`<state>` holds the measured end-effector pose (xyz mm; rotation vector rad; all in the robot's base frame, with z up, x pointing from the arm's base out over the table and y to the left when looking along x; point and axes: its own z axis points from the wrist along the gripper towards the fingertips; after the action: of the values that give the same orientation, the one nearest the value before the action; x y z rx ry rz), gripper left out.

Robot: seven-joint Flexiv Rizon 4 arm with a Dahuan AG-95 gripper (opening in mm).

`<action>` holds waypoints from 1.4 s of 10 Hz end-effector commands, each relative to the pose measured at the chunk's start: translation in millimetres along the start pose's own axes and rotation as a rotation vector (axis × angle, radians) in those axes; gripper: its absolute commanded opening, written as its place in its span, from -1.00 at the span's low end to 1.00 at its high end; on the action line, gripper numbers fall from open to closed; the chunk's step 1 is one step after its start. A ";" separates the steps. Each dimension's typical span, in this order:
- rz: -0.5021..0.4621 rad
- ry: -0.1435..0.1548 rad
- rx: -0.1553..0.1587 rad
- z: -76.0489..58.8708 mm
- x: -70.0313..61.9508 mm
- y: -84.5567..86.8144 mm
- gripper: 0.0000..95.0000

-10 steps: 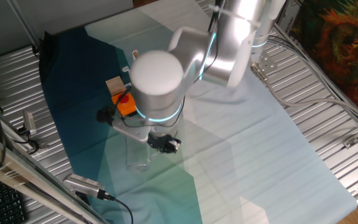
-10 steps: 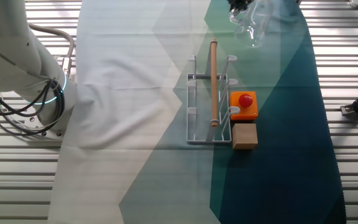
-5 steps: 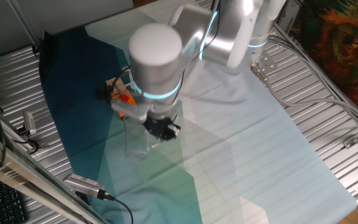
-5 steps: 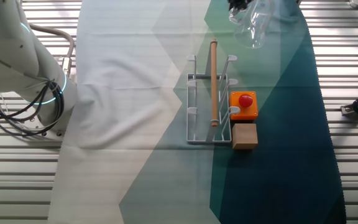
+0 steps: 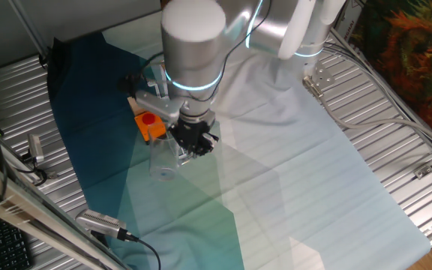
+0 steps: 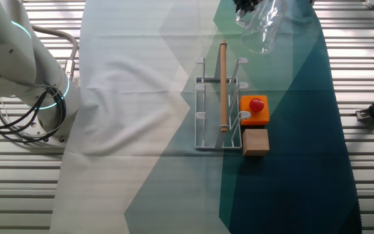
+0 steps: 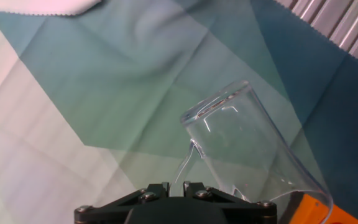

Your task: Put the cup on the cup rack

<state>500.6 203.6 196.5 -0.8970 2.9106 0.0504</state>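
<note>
Your gripper (image 5: 188, 148) fingers pinch the clear glass mug (image 6: 261, 29) by its handle | tilted, mouth free for a peg | white peg rack (image 6: 218, 107) well apart

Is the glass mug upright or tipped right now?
Tipped. In the hand view the cup leans off vertical, its rim angled sideways above the cloth, and the gripper holds it by the handle, off the table.

clear cup (image 7: 247, 149), white cup rack (image 6: 203, 110), orange box (image 6: 254, 110)
</note>
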 end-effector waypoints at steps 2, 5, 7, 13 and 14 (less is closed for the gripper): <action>0.007 -0.031 -0.018 -12.8 9.1 -9.5 -1.00; 0.021 -0.041 -0.023 -12.2 12.6 -10.0 -1.00; 0.021 -0.057 -0.035 -10.3 16.3 -10.6 -1.00; 0.031 -0.078 -0.039 -10.5 16.2 -10.0 -1.00; 0.043 -0.088 -0.045 -11.4 16.2 -9.6 -1.00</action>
<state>492.1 186.2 206.0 -0.8224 2.8597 0.1470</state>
